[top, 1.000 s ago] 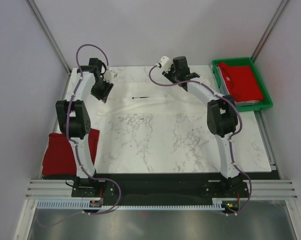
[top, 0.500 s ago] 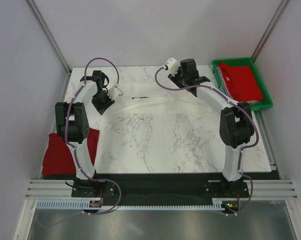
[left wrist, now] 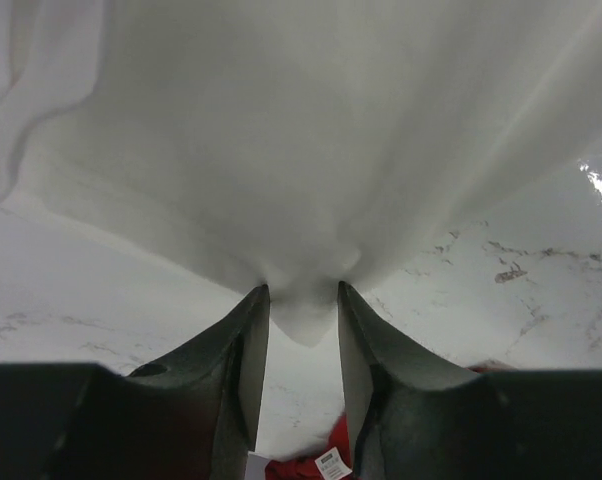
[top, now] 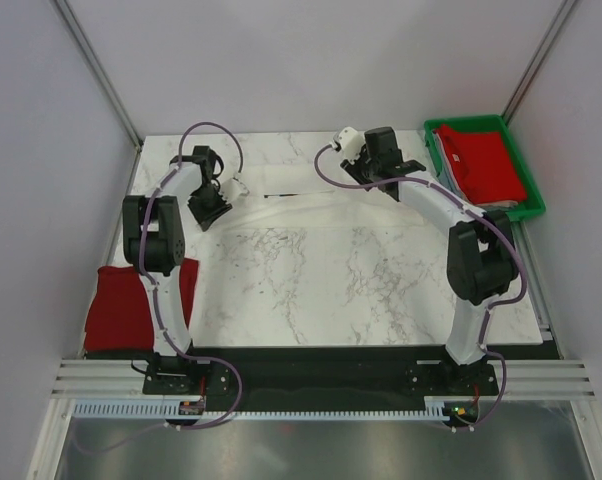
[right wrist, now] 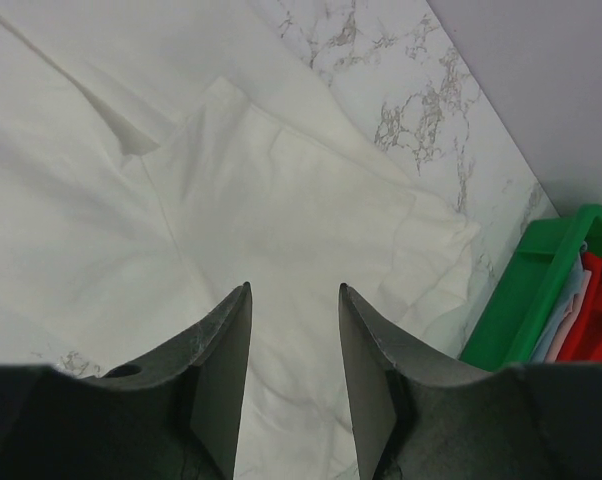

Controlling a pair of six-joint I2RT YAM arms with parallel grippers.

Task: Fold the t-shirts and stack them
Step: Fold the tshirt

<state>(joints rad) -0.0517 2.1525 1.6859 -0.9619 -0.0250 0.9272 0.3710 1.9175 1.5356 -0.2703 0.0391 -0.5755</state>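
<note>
A white t-shirt (top: 301, 208) lies across the back of the marble table (top: 361, 290). My left gripper (top: 211, 208) is at its left end. In the left wrist view the gripper (left wrist: 301, 290) is closing on a corner of the white t-shirt (left wrist: 331, 150), and tension creases fan out from the fingertips. My right gripper (top: 369, 178) hovers over the shirt's right end. In the right wrist view it (right wrist: 294, 288) stands open above the flat cloth (right wrist: 281, 190), with nothing between the fingers. A red t-shirt (top: 116, 305) lies on the table's front left corner.
A green plastic tray (top: 529, 208) stands at the back right with a folded red shirt (top: 481, 160) on top of other cloth; its rim (right wrist: 526, 290) shows beside the right gripper. The red cloth with a label (left wrist: 306, 465) shows below the left jaws. Grey walls enclose the table.
My left gripper has come nearer and slightly right, to the shirt's left end; the dark mark on it still shows. The right gripper has moved right along the shirt's back edge.
</note>
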